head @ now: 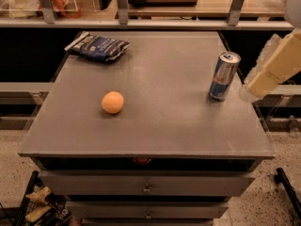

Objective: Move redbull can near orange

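The redbull can [224,76], blue and silver with a silver top, stands upright near the right edge of the grey table [160,131]. The orange [113,102], small and round, lies left of the table's middle, well apart from the can. My gripper [250,89], at the end of a cream-coloured arm, hangs at the right edge of the view, just right of the can and not touching it.
A dark blue crinkled snack bag [98,47] lies at the table's back left corner. Drawers [146,188] sit under the table top. A shelf with metal posts [121,4] runs behind the table.
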You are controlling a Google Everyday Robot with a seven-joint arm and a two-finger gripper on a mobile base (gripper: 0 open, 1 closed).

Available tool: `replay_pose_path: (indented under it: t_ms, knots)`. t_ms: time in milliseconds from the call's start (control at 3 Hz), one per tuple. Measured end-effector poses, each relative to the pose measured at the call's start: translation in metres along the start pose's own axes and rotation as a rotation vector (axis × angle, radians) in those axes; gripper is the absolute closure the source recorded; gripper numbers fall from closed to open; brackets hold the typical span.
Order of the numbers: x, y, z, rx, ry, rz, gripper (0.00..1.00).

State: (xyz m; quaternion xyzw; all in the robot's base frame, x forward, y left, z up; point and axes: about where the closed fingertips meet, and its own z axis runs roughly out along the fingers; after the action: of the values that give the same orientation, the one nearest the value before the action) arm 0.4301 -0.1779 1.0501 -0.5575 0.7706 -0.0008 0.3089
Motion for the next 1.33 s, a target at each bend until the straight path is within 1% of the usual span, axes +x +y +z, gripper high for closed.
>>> replay_pose_path:
  t_ms: [333,667,1000,1333]
  knots:
    - [0.002,0.002,0.036,-0.084,-0.103,0.124,0.00]
    - [0.002,0.002,0.036,-0.084,-0.103,0.124,0.00]
    - [0.005,-0.001,0.045,-0.098,-0.144,0.137,0.00]
    - [0.009,-0.007,0.060,-0.109,-0.187,0.163,0.00]
